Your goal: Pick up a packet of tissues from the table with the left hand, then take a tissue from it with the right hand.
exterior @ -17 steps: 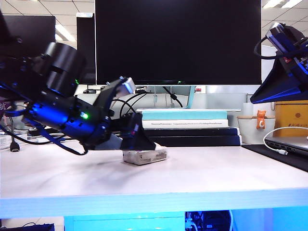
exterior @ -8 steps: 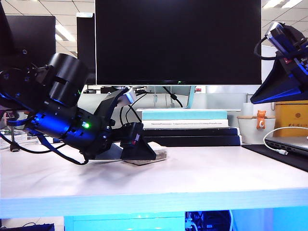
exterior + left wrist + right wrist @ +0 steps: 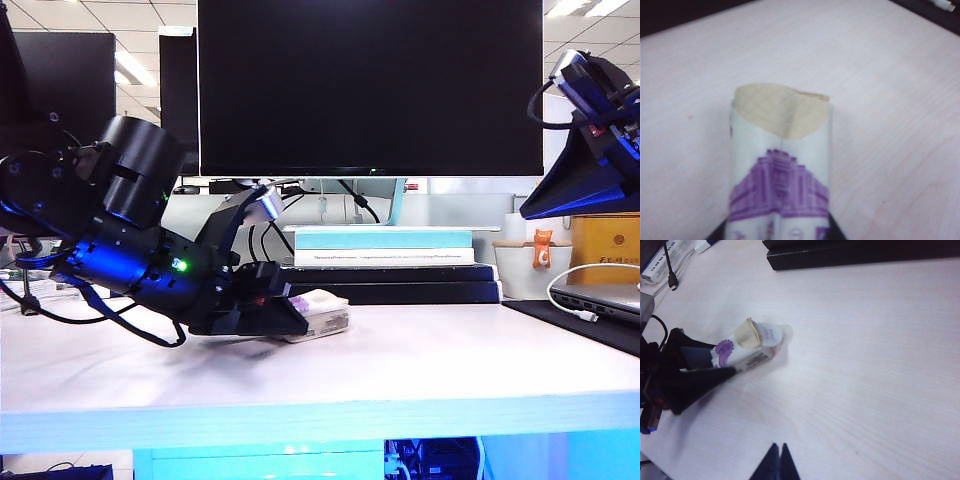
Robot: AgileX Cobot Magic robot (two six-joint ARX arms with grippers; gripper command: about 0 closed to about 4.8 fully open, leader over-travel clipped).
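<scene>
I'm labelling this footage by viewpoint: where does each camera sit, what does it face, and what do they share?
Exterior: low at the table's front edge, facing the monitor; left hand at the packet of tissues, right hand raised.
Left wrist: above the packet, looking along it; finger edges just visible.
Right wrist: high, looking down; shut fingertips, left hand.
All three share the packet.

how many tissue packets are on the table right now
1. The packet of tissues lies on the table between the left gripper fingers, a beige tissue poking from its end. The right gripper is shut, apart. Others may hide behind the arm.
</scene>
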